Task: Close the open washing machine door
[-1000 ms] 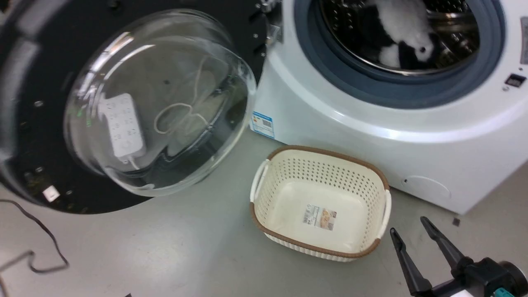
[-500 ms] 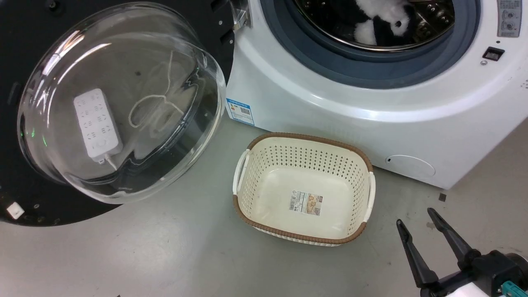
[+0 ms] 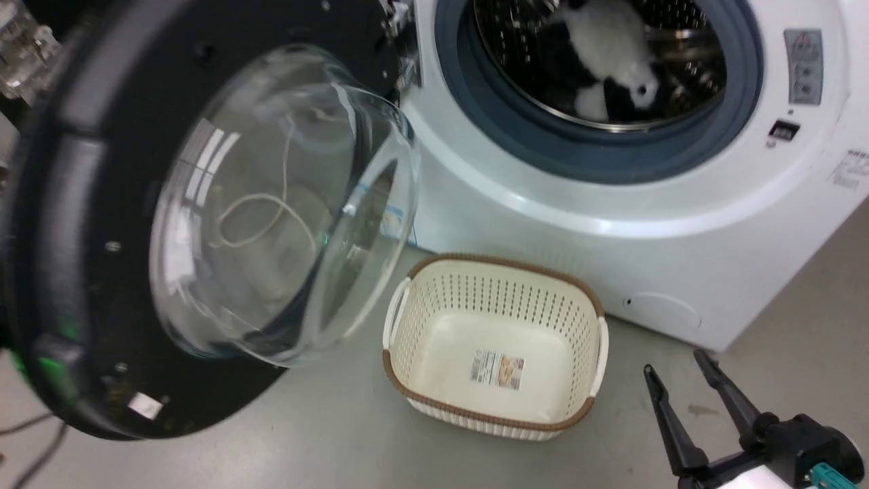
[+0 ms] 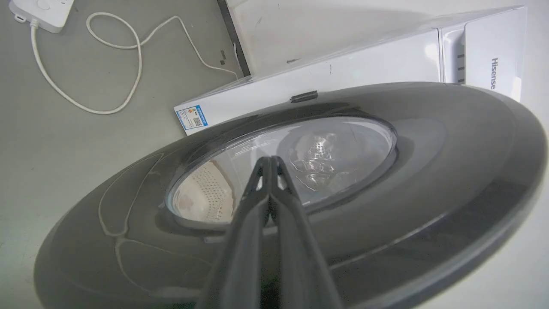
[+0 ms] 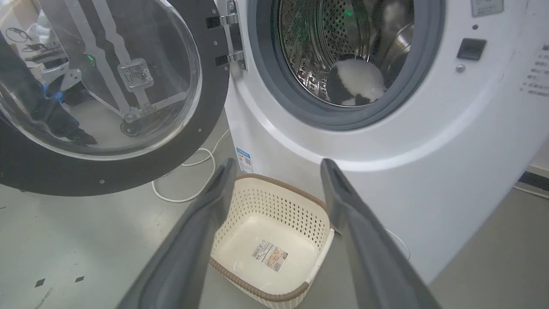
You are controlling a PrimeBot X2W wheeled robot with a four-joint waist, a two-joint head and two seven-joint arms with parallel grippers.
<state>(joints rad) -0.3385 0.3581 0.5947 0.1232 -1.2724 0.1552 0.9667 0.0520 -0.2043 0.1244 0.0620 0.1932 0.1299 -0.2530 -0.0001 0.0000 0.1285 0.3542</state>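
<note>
Grey floor (image 3: 326, 435) runs under everything, and a white washing machine (image 3: 611, 258) stands on it. Our head camera has moved since half a second ago, so the whole picture has slid. Even so, the big round washing machine door (image 3: 75, 204) with a shiny black rim and a bulging clear glass window now looks more turned toward the machine. Its glass bowl now covers the blue sticker on the machine's front corner, which was in plain sight before. The white plug strip we saw through the glass is now hard to make out.

Our right gripper (image 3: 672, 361) sits low at the right much as before, over the floor. Its two dark fingers point up and are spread apart, holding nothing. In the right wrist view this gripper (image 5: 279, 162) points at the machine's front, above a cream plastic basket (image 5: 274, 195) with a brown rim. The basket (image 3: 506, 261) stands on the floor just in front of the machine's bottom edge.

Our left gripper (image 4: 270, 159) reaches at the door's (image 4: 429, 171) outer side. Its fingers are pressed together, with nothing between them. The tips lie over the round window, but we cannot tell if they touch it. A white cable (image 4: 107, 64) loops on the floor beyond.

The door (image 5: 206, 128) hangs open on its hinges, left of the drum, well apart from the right fingers. A black and white soft toy (image 3: 611, 41) lies in the drum.
</note>
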